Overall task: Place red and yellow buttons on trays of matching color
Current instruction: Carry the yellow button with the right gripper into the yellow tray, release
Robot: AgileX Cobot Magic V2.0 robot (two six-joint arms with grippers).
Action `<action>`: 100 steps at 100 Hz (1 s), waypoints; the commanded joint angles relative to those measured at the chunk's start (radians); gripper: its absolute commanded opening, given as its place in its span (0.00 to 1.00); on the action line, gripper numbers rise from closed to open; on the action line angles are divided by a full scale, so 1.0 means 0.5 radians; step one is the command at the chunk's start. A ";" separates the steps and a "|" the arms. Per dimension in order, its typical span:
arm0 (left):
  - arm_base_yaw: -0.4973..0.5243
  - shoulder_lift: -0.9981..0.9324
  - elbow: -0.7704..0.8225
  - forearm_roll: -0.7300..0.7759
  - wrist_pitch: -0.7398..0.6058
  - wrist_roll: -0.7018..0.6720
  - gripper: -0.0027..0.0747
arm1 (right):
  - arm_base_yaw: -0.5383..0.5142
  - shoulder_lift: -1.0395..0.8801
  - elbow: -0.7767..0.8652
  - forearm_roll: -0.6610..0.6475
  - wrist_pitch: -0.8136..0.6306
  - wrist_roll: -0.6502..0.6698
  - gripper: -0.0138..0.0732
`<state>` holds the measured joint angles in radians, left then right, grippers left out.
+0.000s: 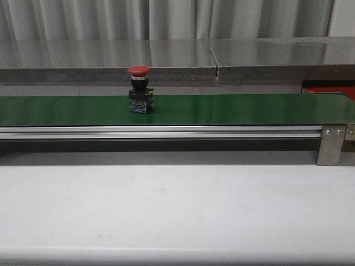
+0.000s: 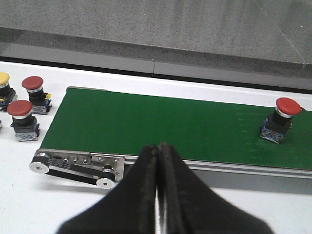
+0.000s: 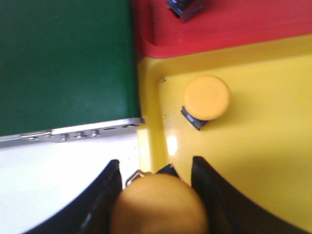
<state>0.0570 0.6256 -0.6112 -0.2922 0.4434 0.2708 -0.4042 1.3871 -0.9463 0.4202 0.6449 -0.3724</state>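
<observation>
Where frame cuts, right hand [image 3: 153, 195] clasping yellow button [image 3: 158, 204]

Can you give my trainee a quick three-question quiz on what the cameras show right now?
1. True or false: the right gripper holds a yellow button between its fingers, beside the yellow tray.
2. In the left wrist view, how many red buttons stand off the green belt, beside its roller end? A) one B) two C) three
3. Fill in: the left gripper is ____ and holds nothing.

Key
1. True; another yellow button already sits in that tray.
2. B; two red ones stand there beside a yellow one, while a third red button rides the belt.
3. Shut.
</observation>
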 commanded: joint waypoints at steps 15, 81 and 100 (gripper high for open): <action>-0.014 0.002 -0.050 -0.027 -0.151 -0.001 0.01 | -0.032 0.052 0.137 0.037 -0.386 0.021 0.29; -0.014 0.002 -0.050 -0.027 -0.151 -0.001 0.01 | -0.032 0.437 0.144 0.047 -0.423 0.021 0.53; -0.014 0.002 -0.050 -0.027 -0.151 -0.001 0.01 | -0.032 0.328 0.106 0.056 -0.361 0.030 0.80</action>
<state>0.0570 0.6256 -0.6112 -0.2922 0.4434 0.2708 -0.4155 1.6197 -0.8552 0.4351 0.4647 -0.3561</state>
